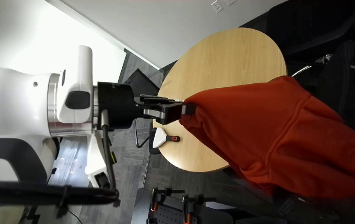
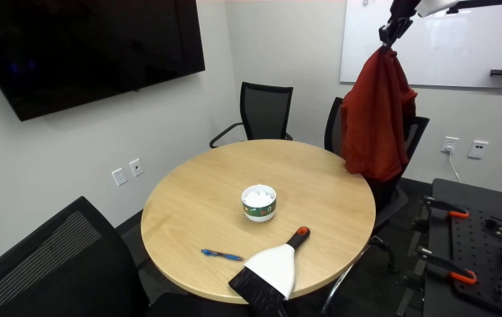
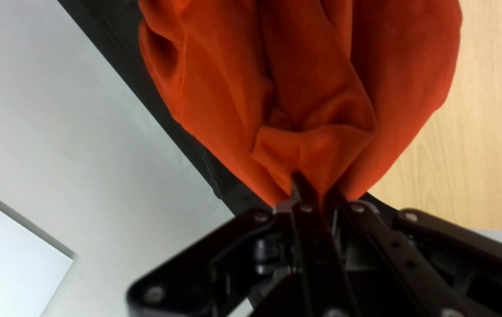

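Pale walls (image 2: pixel 286 44), a whiteboard (image 2: pixel 453 48) and a round wooden table (image 2: pixel 189 193) were seen. High above the table's level, in front of the whiteboard, the white arm (image 1: pixel 12 102) was held with its gripper (image 3: pixel 316 189) aimed downward on a slight slant. Between jaws pressed almost together, the top of a red garment (image 2: pixel 374 123) was pinched; its folds were suspended near the table's edge, in front of a black mesh chair back (image 2: pixel 334 132).

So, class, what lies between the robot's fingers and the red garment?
Nothing: the wrist view shows the fingers clamped directly on a bunched part of the red garment; in both exterior views the cloth hangs from them.
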Motion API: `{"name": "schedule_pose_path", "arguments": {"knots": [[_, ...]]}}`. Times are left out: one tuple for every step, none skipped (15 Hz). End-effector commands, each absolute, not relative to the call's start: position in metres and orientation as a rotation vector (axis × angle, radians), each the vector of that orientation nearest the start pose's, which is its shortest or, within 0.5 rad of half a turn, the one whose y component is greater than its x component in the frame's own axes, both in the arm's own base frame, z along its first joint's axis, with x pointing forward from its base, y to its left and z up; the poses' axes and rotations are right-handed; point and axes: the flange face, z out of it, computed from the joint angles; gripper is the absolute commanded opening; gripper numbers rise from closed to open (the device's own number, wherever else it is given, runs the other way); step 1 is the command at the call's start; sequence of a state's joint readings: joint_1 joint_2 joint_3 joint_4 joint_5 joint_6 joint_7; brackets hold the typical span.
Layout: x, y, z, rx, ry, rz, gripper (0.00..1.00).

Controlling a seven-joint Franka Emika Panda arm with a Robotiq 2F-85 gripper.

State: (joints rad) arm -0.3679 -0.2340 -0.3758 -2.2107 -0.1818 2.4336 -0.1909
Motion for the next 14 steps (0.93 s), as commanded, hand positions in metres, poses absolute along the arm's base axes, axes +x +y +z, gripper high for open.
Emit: {"name": "schedule_pose_path", "arguments": {"knots": [[0.401,-0.333,0.559,-3.179,0.580,-0.807,0.02],[0.410,-0.323,0.574,-3.160,0.533,-0.854,0.02],[0.419,-0.315,0.585,-3.142,0.490,-0.901,0.02],[0.429,-0.306,0.600,-3.116,0.454,-0.949,0.02],[0.438,-0.297,0.613,-3.091,0.424,-0.986,0.02],[0.446,-0.288,0.627,-3.061,0.390,-1.027,0.02],[0.453,-0.280,0.638,-3.029,0.363,-1.065,0.02],[0.460,-0.272,0.648,-2.996,0.340,-1.098,0.02],[0.466,-0.264,0.658,-2.959,0.316,-1.132,0.02],[0.471,-0.257,0.667,-2.925,0.293,-1.160,0.02],[0.475,-0.251,0.673,-2.894,0.282,-1.178,0.02],[0.479,-0.246,0.677,-2.868,0.267,-1.195,0.02],[0.483,-0.244,0.677,-2.848,0.264,-1.197,0.02],[0.487,-0.243,0.674,-2.836,0.267,-1.195,0.02]]}}
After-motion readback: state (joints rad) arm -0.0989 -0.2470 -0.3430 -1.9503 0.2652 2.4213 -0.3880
